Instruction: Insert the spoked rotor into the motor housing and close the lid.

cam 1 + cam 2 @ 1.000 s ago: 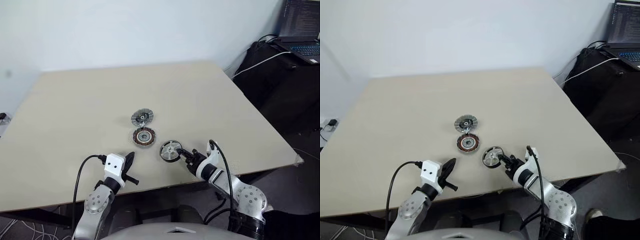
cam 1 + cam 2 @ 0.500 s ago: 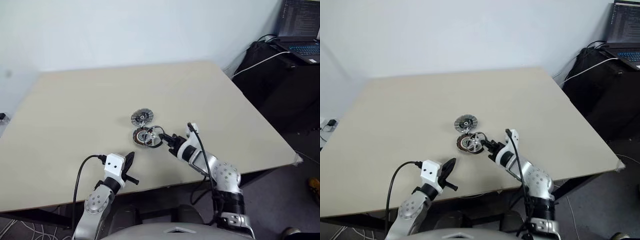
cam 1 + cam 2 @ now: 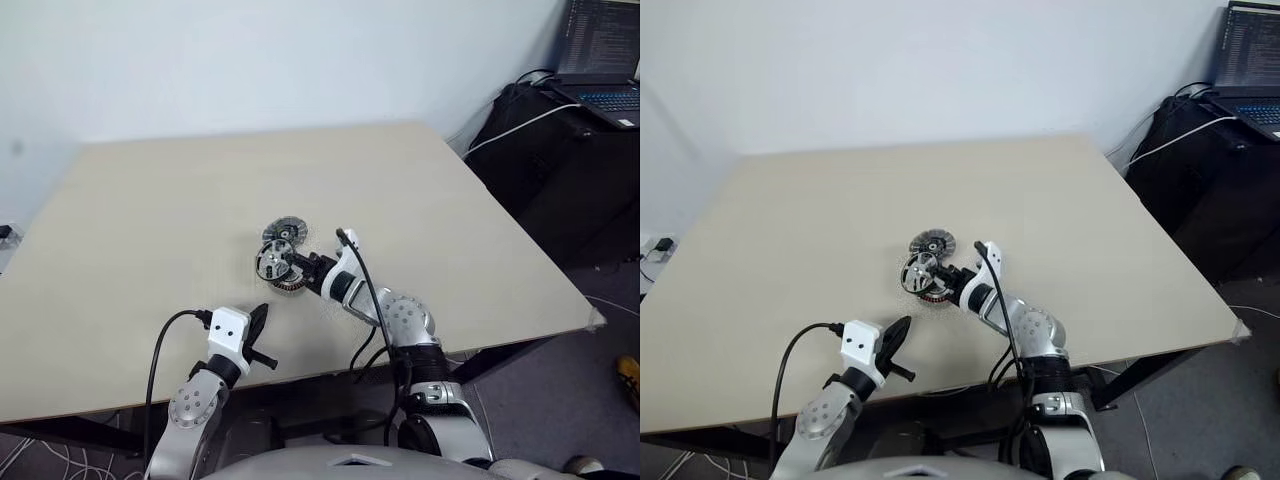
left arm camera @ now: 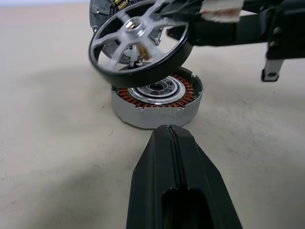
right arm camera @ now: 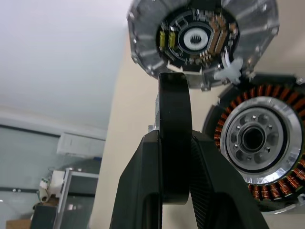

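Left gripper (image 4: 177, 143) is just parked near the table's front edge with its fingers pressed fully together, holding nothing and aimed at the parts, so it's basically a spectator for now. Moving right, the motor housing (image 4: 157, 98) sits flat on the table (image 3: 150, 200), copper windings facing up and its centre open, and the lid (image 5: 202, 38) lies touching it on the far side, not on anything yet.

Right gripper (image 5: 175, 143) has its fingers pinched narrow on the dark rim of the spoked rotor (image 4: 138, 40), gripping it edge-on. The rotor hangs tilted just above the housing, over its far-left part, not touching it as far as I can tell from the left wrist view.

So progress-wise: rotor's picked up and brought over, but not seated. I'd say what's left is levelling it out, centring the hub over the housing's bore, dropping it in, then the lid goes on top. Maybe a third done?
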Controlling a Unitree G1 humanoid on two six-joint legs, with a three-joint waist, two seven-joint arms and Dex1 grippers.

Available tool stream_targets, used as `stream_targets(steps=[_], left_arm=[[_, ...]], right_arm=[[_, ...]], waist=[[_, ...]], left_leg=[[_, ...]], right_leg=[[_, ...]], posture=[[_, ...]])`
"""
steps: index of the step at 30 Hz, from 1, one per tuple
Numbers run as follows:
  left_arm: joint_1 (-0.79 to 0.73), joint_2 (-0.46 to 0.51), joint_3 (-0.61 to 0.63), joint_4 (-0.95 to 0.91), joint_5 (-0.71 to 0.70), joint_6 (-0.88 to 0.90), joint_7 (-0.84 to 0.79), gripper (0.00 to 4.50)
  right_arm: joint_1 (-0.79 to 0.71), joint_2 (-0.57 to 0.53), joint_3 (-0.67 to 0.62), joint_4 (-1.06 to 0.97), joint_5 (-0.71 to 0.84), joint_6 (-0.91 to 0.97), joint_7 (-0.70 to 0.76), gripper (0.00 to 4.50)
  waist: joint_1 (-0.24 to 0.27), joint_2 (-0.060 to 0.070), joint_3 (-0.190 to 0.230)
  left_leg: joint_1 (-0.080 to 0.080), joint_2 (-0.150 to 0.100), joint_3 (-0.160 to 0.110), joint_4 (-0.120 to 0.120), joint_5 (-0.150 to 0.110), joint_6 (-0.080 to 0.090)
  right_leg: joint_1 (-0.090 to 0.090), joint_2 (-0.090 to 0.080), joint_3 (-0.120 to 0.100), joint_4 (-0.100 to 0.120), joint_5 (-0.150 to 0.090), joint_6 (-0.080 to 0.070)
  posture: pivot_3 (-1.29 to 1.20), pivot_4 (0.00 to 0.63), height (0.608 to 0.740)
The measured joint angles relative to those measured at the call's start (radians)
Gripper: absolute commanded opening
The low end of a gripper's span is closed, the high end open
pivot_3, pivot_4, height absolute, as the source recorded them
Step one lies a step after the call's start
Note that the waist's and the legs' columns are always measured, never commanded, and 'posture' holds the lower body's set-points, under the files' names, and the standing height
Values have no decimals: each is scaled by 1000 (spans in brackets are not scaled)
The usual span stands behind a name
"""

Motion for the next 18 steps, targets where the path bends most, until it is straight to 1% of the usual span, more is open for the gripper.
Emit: stream_targets(steps=[7, 18], left_arm=[[3, 1, 2, 0, 0, 0, 9, 0], [4, 1, 2, 0, -1, 0, 8, 0]], right_arm=[[-5, 2, 2, 59, -45, -14, 34, 420], [-6, 1, -52, 70, -59, -20, 43, 420]], waist=[[-1, 0, 0], [-1, 0, 0]], left_leg=[[0, 0, 0, 0, 0, 0], [0, 0, 0, 0, 0, 0]], right_leg=[[0, 0, 0, 0, 0, 0], [0, 0, 0, 0, 0, 0]], posture=[[0, 0, 740], [0, 0, 740]])
